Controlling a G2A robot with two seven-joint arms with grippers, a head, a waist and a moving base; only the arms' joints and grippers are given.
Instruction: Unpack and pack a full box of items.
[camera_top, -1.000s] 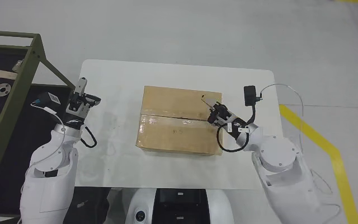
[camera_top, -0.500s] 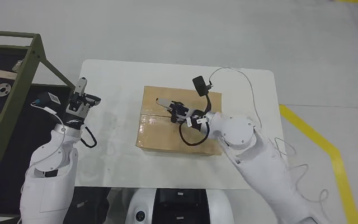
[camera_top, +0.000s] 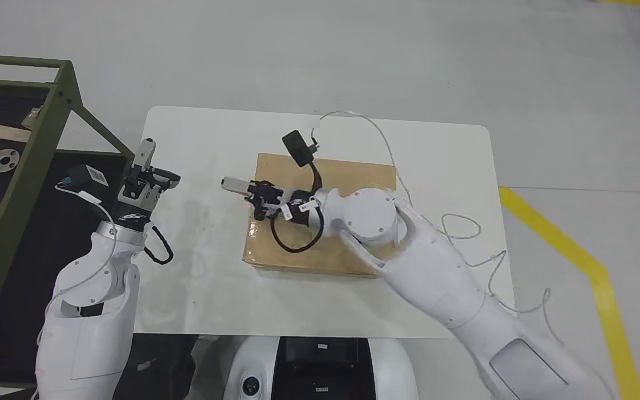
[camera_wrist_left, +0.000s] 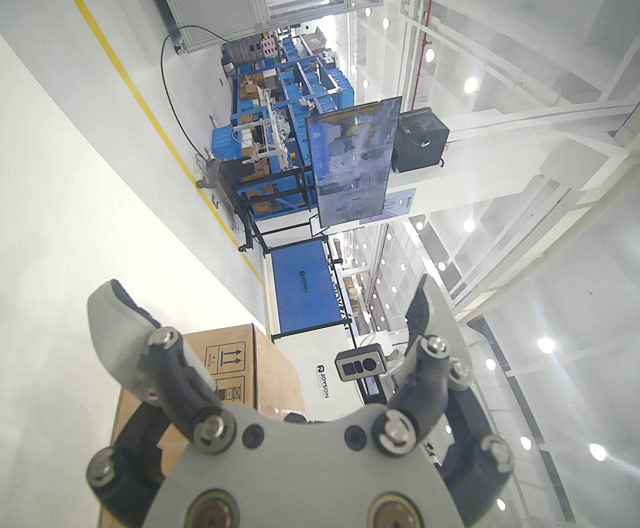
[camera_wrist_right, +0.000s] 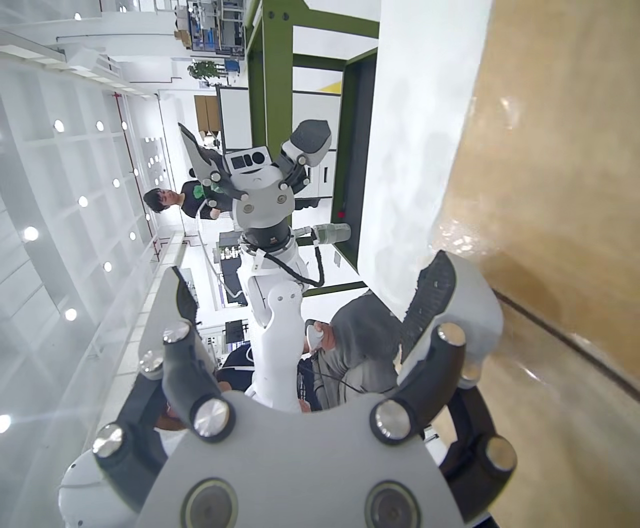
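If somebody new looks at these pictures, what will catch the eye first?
First comes the closed, taped cardboard box in the middle of the white table. Next is the right arm, stretched across the box top, with the right gripper open at the box edge nearest the other arm. The left gripper is open too, held at the table's side, apart from the box.

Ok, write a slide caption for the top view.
Closed box on the table; right gripper open at the box edge facing the left gripper, also open, by the table edge.
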